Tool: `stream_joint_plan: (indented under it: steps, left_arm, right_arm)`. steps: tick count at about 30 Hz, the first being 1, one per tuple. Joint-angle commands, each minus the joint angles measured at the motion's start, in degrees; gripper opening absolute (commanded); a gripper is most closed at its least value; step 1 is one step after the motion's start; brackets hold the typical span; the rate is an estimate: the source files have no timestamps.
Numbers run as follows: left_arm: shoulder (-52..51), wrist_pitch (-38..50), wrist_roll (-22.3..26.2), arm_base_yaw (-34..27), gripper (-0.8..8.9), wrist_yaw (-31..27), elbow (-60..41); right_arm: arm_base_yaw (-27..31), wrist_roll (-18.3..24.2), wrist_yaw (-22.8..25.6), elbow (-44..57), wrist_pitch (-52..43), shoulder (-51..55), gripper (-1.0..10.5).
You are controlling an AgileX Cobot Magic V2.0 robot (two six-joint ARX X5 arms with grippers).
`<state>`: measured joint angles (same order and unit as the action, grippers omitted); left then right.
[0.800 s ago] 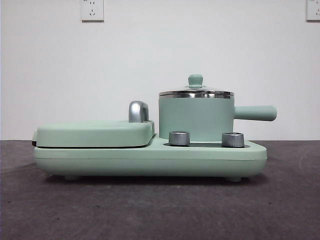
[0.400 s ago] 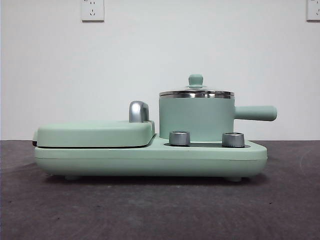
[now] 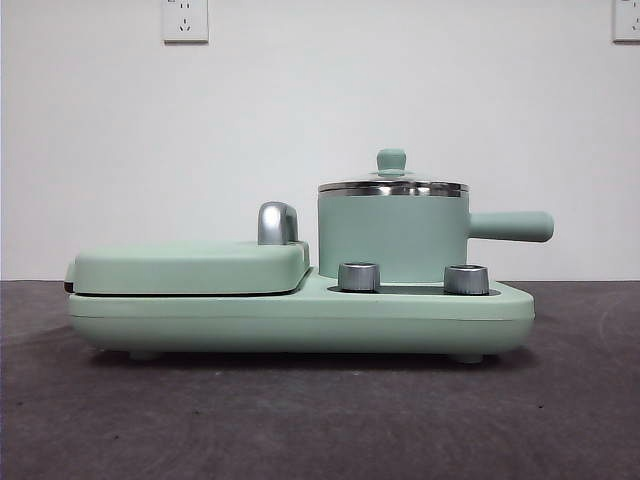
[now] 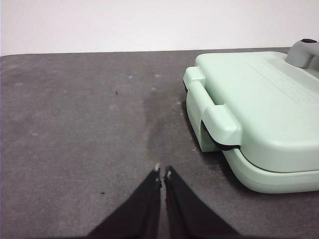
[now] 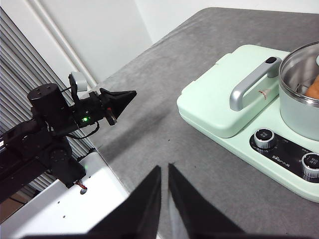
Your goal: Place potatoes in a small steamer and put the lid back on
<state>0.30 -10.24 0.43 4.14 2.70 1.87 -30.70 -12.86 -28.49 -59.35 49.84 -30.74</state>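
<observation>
Mint-green steamer (image 3: pixel 392 238) sits on its base with the lid (image 3: pixel 392 185) seated on its rim. Through the glass I glimpse something orange, probably the potato (image 5: pixel 313 90), inside. My left end effector (image 4: pixel 162 174) and right end effector (image 5: pixel 164 169) hover over the counter (image 4: pixel 75 129), both closed and empty, well apart from the pot. The job looks finished; I should check the lid sits level and stay clear.

Small steamer (image 3: pixel 392 238): mint-green cylindrical pot, steel rim, upright, straight stubby side handle extending level from its wall. Lid (image 3: pixel 392 184): clear glass disc, steel rim, mint-green knob on top, seated level and closed on the pot's rim. Potatoes (image 5: pixel 313 90): orange-brown lump, partly visible inside the pot.
</observation>
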Motion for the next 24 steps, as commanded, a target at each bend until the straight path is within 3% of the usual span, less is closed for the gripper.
stream_joint_plan:
  steps: [1, 5, 10, 16, 20, 24]
  left_arm:
    - [-0.11, -0.42, 0.57, -0.02, 0.19, -0.28, -1.14]
    - [-0.11, -0.42, 0.57, -0.04, 0.19, -0.28, -1.14]
    - [-0.11, -0.44, 0.57, -0.02, 0.19, -0.28, -1.14]
    - [-0.11, -0.42, 0.57, -0.02, 0.19, -0.26, -1.14]
    - [-0.11, -0.42, 0.57, -0.02, 0.19, -0.28, -1.14]
    - [-0.11, -0.42, 0.57, -0.02, 0.19, -0.28, -1.14]
  right_arm:
    - [-0.31, 0.48, 0.07, -0.35, -0.76, -0.20, 0.2]
    - [-0.07, 0.48, 0.11, -0.33, -0.81, -0.02, 0.2]
    - [6.49, 1.64, -2.91, 2.75, -5.25, 0.68, 0.2]
    - [19.43, 1.81, -5.09, 20.26, -29.73, 6.21, 0.2]
    - [26.29, 1.84, -1.27, 33.03, -46.42, 11.08, 0.2]
    - [30.29, 5.90, 4.20, 41.24, -50.18, 15.91, 0.2]
